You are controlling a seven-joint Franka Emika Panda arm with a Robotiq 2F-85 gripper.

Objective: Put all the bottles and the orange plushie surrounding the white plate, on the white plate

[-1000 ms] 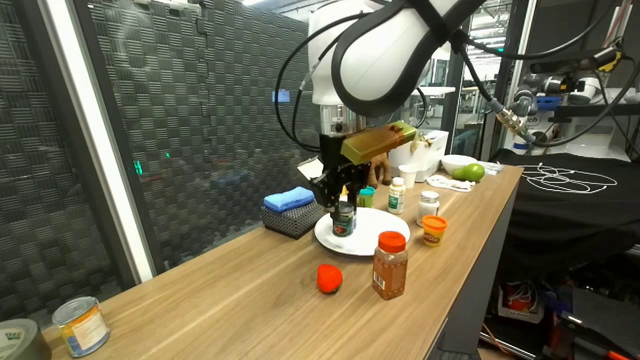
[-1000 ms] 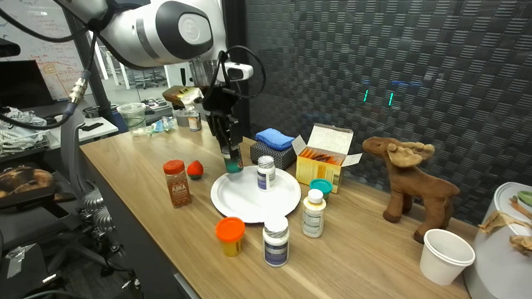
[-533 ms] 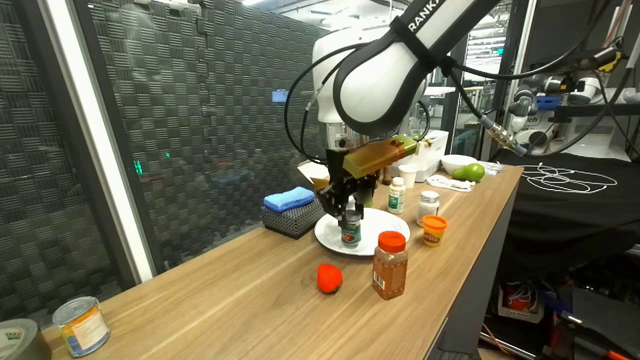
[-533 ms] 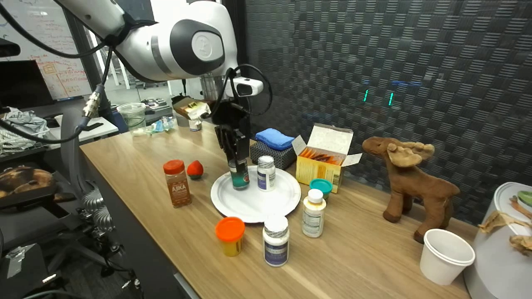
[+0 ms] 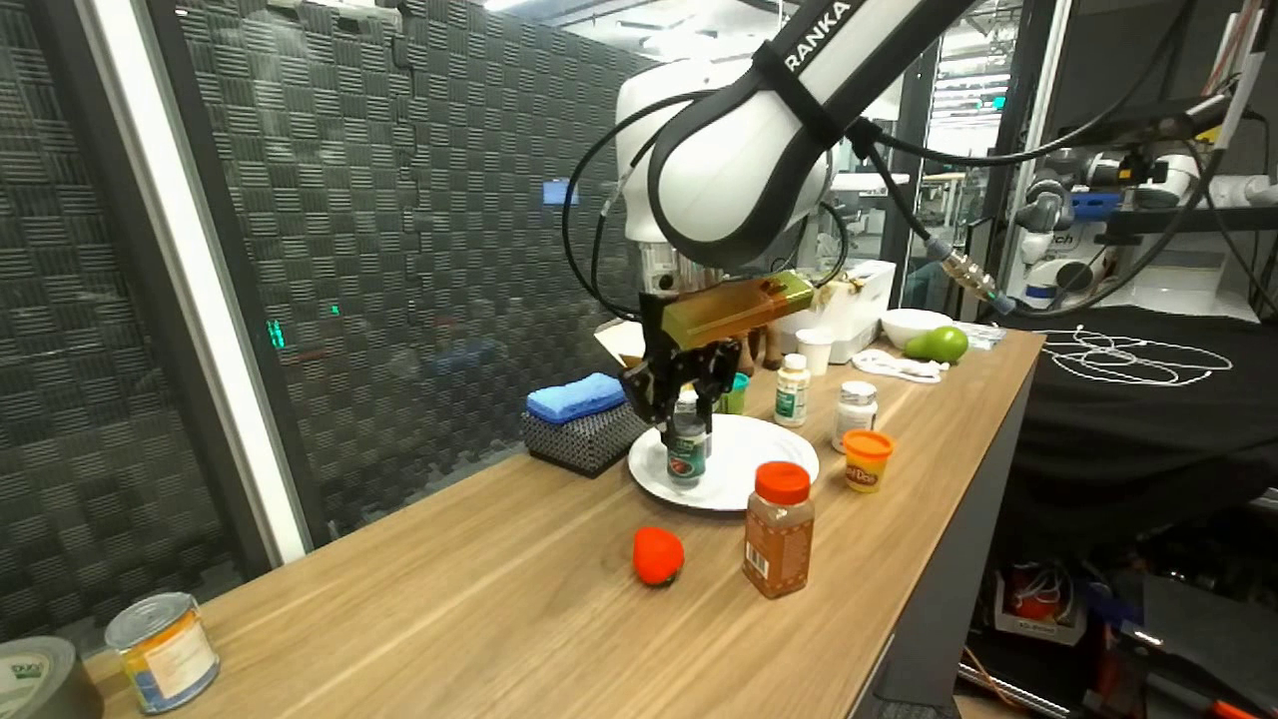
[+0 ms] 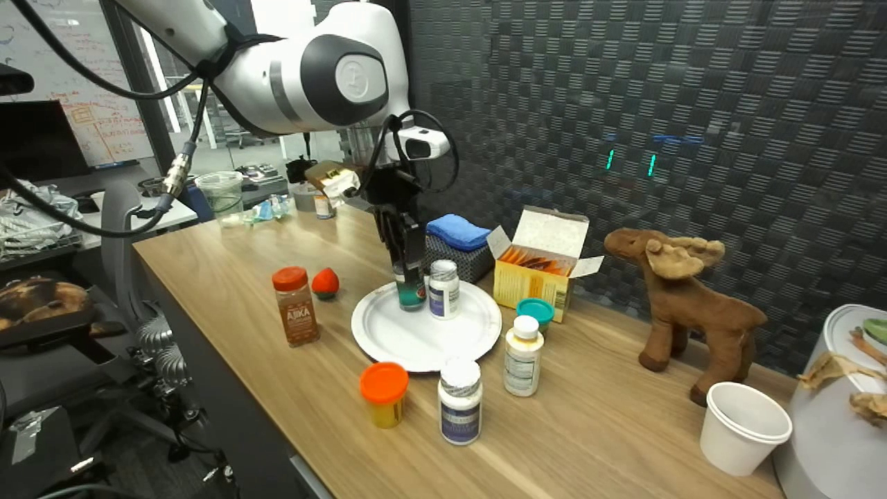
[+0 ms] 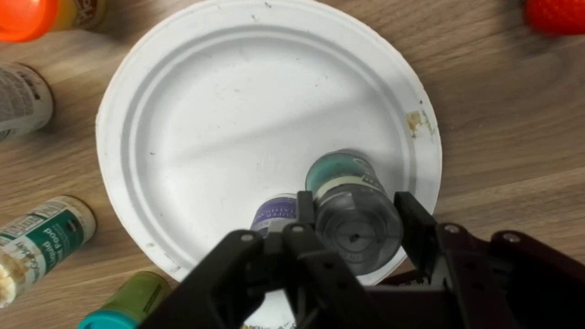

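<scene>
The white plate (image 5: 754, 444) lies mid-table, also in the wrist view (image 7: 237, 91). My gripper (image 6: 410, 267) is shut on a clear jar with a green label (image 7: 356, 233). It holds the jar over the plate, beside an upright white bottle with a purple label (image 6: 443, 291). Whether the jar's base touches the plate is unclear. On the table around the plate stand another white bottle (image 6: 459, 412), a green-labelled plant food bottle (image 5: 791, 394) and a red-lidded Ajika bottle (image 5: 779, 534). The orange plushie is the strawberry-like toy near the plate; the other plushie in view is a brown moose (image 6: 693, 312).
An orange-lidded tub (image 6: 384, 395) and a teal-lidded tub (image 6: 535, 312) stand by the plate. The orange strawberry-like plushie (image 5: 658, 556) lies nearby. Along the wall are an open yellow box (image 6: 530, 284) and a mesh box (image 5: 584, 434) with a blue cloth (image 5: 576, 397).
The gripper has carried the jar from the plate's edge down over the plate. In the last half second, it has shifted closer to the purple-labelled bottle.
</scene>
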